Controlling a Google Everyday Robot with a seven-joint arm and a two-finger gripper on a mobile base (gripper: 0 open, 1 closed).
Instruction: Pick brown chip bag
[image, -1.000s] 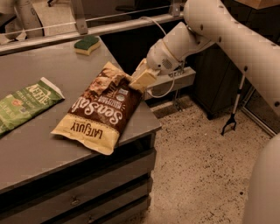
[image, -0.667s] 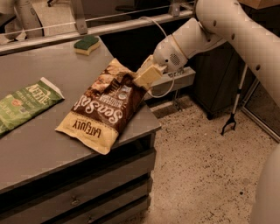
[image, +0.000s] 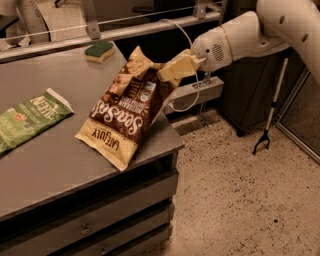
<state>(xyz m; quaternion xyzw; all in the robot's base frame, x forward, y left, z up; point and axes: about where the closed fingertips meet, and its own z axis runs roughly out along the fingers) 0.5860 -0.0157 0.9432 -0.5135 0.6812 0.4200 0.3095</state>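
The brown chip bag (image: 127, 107) is dark brown with cream-yellow ends and white "Sea Salt" script. Its upper end is lifted off the grey counter (image: 55, 160) while its lower cream end still rests near the counter's front right corner. My gripper (image: 172, 69) comes in from the right on the white arm and is shut on the bag's upper right edge, holding it tilted up.
A green chip bag (image: 27, 119) lies flat at the counter's left. A green and yellow sponge (image: 99, 51) sits at the back. Drawers are below the counter front. A speckled floor and a grabber tool (image: 267, 125) against a dark cabinet are to the right.
The gripper has risen and moved up-right with the bag's top end, so the bag now stands steeper, with its upper part off the counter.
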